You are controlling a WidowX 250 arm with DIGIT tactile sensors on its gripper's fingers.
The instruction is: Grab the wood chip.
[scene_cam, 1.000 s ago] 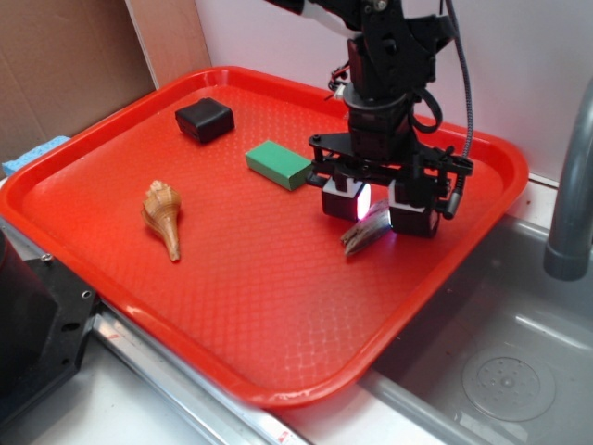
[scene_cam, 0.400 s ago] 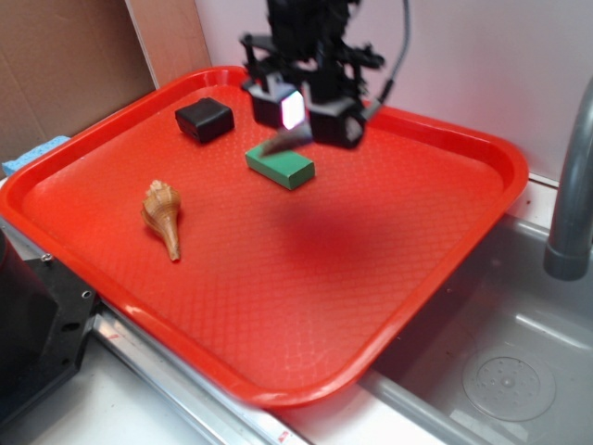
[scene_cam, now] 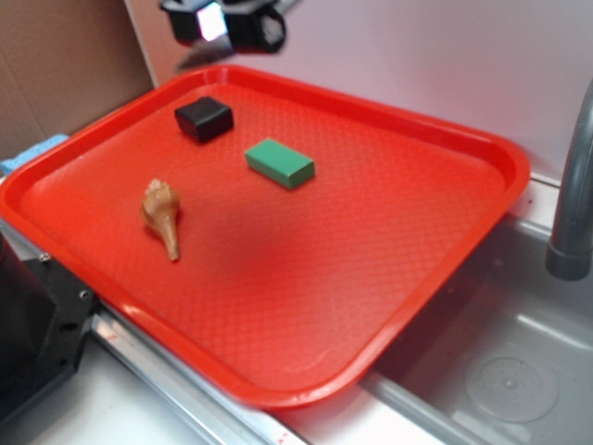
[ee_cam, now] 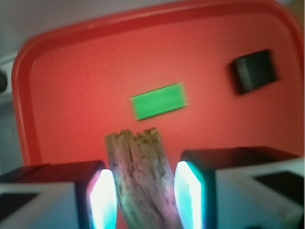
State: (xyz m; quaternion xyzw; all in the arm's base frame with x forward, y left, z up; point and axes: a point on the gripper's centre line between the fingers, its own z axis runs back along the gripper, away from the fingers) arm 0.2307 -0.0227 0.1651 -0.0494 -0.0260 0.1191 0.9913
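The wood chip (ee_cam: 139, 176) is a rough grey-brown splinter with grooved grain. In the wrist view it stands between my two lit pads and sticks out ahead of them. My gripper (ee_cam: 144, 196) is shut on it. In the exterior view my gripper (scene_cam: 225, 25) is high above the tray's far left corner, blurred, with the chip (scene_cam: 199, 56) hanging under it as a dark streak. The red tray (scene_cam: 482, 148) lies far below.
On the tray lie a green block (scene_cam: 279, 163), a black block (scene_cam: 204, 119) and a tan spiral seashell (scene_cam: 161, 215). A grey sink (scene_cam: 500, 352) with a faucet pipe (scene_cam: 570, 195) is to the right. Brown cardboard stands at the back left.
My gripper has lifted the wood chip off the tray's right side and carried it up and to the far left, above the tray's back corner.
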